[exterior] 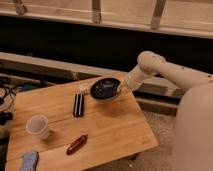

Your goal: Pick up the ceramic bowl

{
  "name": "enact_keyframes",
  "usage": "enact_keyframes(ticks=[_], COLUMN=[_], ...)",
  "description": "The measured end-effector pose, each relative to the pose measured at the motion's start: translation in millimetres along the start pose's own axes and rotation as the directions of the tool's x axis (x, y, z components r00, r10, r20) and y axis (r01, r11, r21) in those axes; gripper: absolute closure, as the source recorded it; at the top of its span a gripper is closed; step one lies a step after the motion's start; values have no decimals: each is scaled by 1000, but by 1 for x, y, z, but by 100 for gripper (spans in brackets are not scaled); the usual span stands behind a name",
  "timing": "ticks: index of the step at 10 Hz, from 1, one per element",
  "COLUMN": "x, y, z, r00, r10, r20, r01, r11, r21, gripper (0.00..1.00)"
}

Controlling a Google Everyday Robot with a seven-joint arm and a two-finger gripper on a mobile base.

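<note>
The ceramic bowl is round, shallow and glossy black, and it hangs tilted just above the far right part of the wooden table. My gripper is at the bowl's right rim, at the end of the white arm that reaches in from the right, and it holds the bowl by that rim. The small white cup stands at the table's left side, well away from the gripper.
A flat black bar-shaped object lies left of the bowl. A reddish-brown oblong object lies near the front edge. A blue item sits at the front left corner. Cables hang at the far left. A dark wall and ledge run behind the table.
</note>
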Motion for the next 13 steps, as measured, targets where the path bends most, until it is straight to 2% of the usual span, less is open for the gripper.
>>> enact_keyframes(ticks=[2,13], x=[1,3], y=[3,4], z=[-7,-17], r00=[1000,1000], r10=[-4,-17], r20=[0,5], r01=[4,17], r11=[1000,1000], r21=[-1,-10], gripper=[100,100])
